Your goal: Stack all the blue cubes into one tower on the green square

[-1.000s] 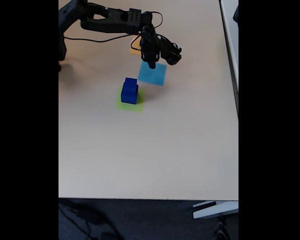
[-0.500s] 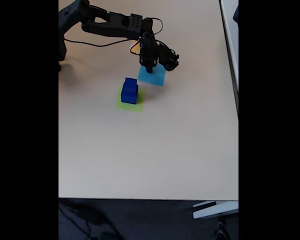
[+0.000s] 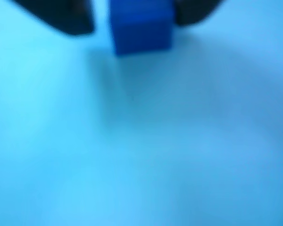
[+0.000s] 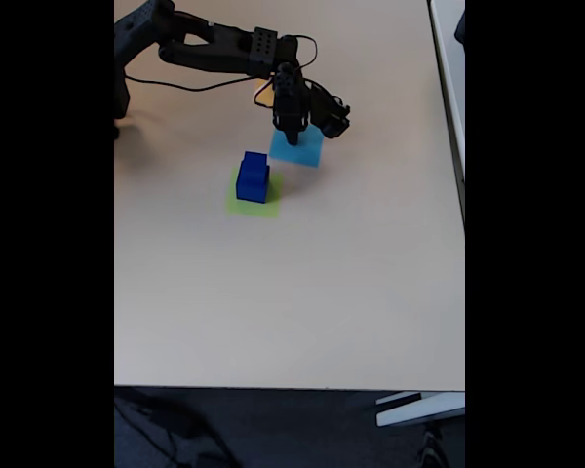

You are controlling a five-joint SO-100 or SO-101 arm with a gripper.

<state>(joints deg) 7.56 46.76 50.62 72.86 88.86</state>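
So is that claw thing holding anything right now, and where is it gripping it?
A small blue cube sits between the gripper's dark fingers, one at each side; the blur hides whether they are pressing it.

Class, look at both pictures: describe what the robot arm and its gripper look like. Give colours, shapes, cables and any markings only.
The arm is black all over, built of blocky, boxy segments. One segment carries a grid of small holes on its side. A thin black cable loops loosely beneath it, and another curls near the wrist. The gripper is black too, narrowing downward. In the wrist view its jaws appear as dark, blurred shapes at the top edge. No lettering is readable.
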